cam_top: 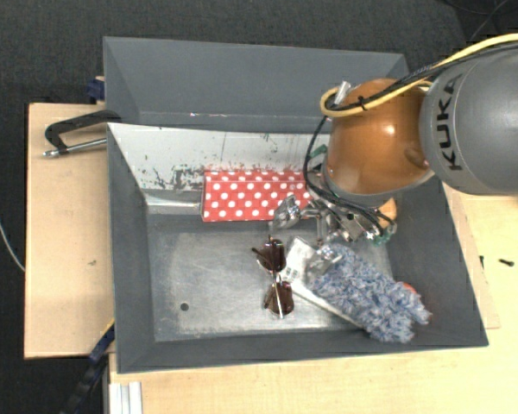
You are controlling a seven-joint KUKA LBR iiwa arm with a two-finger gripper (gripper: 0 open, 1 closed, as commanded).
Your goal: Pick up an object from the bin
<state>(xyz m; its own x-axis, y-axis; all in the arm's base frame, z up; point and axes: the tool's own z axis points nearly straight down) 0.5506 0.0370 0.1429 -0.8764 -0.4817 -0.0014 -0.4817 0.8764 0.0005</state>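
Note:
My gripper (pixel 318 221) hangs low in the right middle of the bin, under the arm's orange cover. It is just above the white label end of a fuzzy blue-grey cloth thing (pixel 367 296), which stretches from there toward the front right corner. Dark sunglasses (pixel 276 276) lie folded just left of that label, in front of the gripper and to its left. A red box with white dots (pixel 249 195) lies against the back wall, its right end beside the gripper. I see nothing held in the gripper.
The left half of the bin floor is bare grey metal, with one small dark spot near the front. The arm and its orange cover hide the bin's back right part.

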